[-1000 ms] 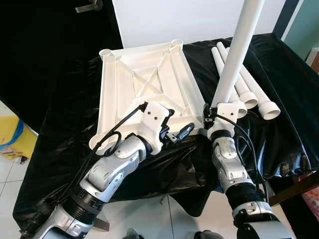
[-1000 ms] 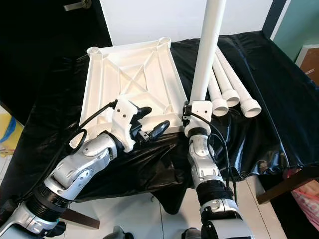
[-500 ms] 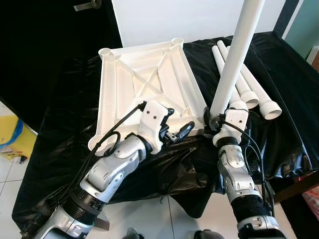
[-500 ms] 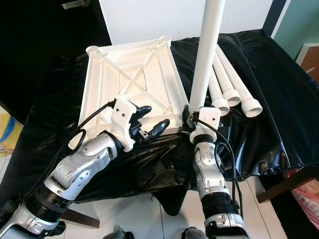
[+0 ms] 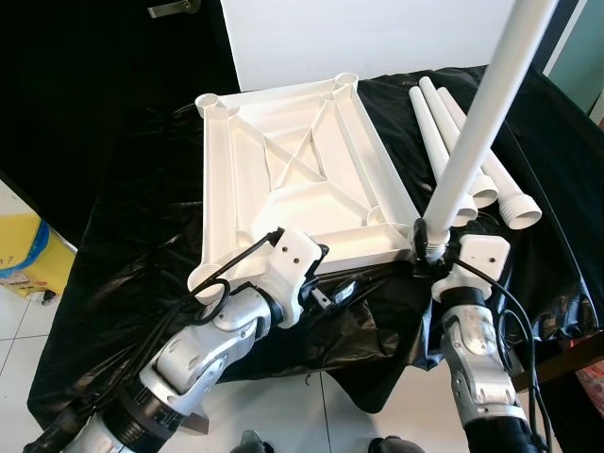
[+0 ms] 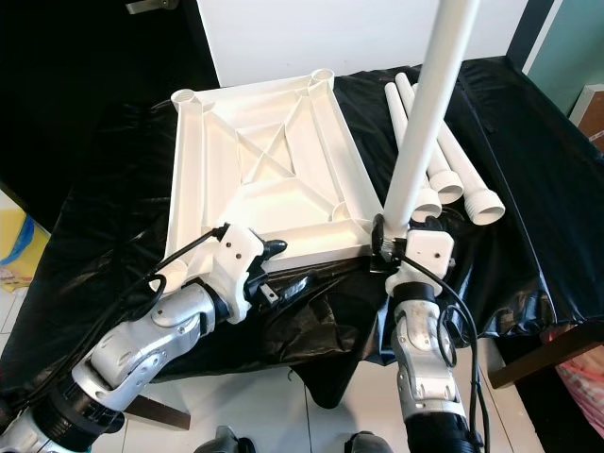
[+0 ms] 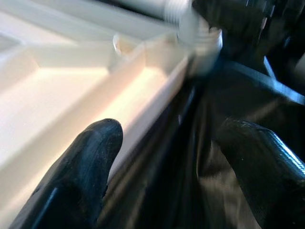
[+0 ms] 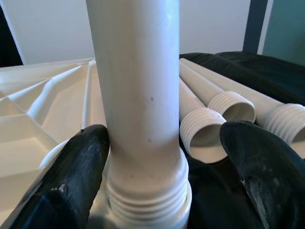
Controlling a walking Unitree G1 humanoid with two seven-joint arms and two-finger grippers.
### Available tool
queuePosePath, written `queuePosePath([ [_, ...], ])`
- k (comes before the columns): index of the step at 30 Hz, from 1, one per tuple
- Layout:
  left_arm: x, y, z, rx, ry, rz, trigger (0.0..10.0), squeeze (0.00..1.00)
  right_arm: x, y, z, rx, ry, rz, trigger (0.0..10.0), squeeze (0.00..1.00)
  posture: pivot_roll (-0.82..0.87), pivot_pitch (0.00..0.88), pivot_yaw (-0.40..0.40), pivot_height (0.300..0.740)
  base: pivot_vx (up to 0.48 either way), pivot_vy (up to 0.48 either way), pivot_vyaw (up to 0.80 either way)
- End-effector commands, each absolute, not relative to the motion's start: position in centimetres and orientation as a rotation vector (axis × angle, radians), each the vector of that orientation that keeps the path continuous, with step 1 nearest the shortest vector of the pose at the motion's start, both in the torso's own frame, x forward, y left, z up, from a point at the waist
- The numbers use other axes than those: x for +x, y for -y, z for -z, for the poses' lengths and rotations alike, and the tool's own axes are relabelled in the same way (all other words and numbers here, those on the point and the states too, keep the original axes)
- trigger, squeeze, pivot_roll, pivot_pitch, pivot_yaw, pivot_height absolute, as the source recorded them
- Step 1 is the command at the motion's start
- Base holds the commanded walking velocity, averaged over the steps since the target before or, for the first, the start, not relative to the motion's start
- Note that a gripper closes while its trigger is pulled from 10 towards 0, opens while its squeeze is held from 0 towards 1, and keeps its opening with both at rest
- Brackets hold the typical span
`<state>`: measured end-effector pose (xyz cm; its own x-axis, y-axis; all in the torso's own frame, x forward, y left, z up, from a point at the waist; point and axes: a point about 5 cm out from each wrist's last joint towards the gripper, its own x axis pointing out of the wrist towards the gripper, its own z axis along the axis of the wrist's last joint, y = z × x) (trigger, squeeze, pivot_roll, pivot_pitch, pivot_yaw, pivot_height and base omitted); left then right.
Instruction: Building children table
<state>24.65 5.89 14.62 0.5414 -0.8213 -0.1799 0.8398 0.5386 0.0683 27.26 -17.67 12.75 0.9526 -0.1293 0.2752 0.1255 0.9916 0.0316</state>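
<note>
The white table top lies upside down on the black-covered table. One white leg stands with its threaded end at the near right corner socket, leaning to the right. My right gripper is at the leg's base, open, with the leg between its fingers; one finger touches it and the other stands apart. At the top's near edge my left gripper is open, one finger by the white rim and the other over the black sheet.
Three spare white legs lie side by side on the black sheet to the right of the top. The sheet hangs in folds over the table's front edge. A yellow object stands on the floor at the left.
The right gripper has carried the leg's base toward me and right to the near right corner, and the leg leans more. The left gripper has drawn back to the top's near edge.
</note>
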Motion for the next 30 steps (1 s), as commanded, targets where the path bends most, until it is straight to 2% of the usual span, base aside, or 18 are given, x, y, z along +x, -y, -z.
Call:
queuePosePath([
  [1,23.4,-5.3,-14.0,0.175,-0.174,1.216,10.0,0.0,27.0,17.7,-12.5,0.024,0.269,0.093,10.0,0.0,-0.08,0.127,0.039,0.74,0.0,0.0,0.0],
  [6,23.5,-5.1,-14.4,0.158,-0.171,1.21,10.0,0.0,27.1,16.3,-12.8,0.035,0.256,-0.01,10.0,0.0,-0.08,0.128,0.036,0.74,0.0,0.0,0.0],
  [12,23.0,-5.2,-14.1,0.17,-0.207,1.238,10.0,0.0,26.2,16.3,-12.3,0.016,0.234,-0.056,10.0,0.0,-0.08,0.134,0.026,0.74,0.0,0.0,0.0],
  [22,21.8,-5.6,-12.4,0.201,-0.309,1.253,10.0,0.0,24.0,18.9,-10.4,-0.073,0.142,-0.005,10.0,0.0,-0.07,0.146,0.009,0.74,0.0,0.0,0.0],
  [30,22.0,-5.8,-11.5,0.22,-0.337,1.204,10.0,0.0,23.2,19.7,-9.9,-0.114,0.13,0.058,10.0,0.0,-0.08,0.152,0.015,0.74,0.0,0.0,0.0],
])
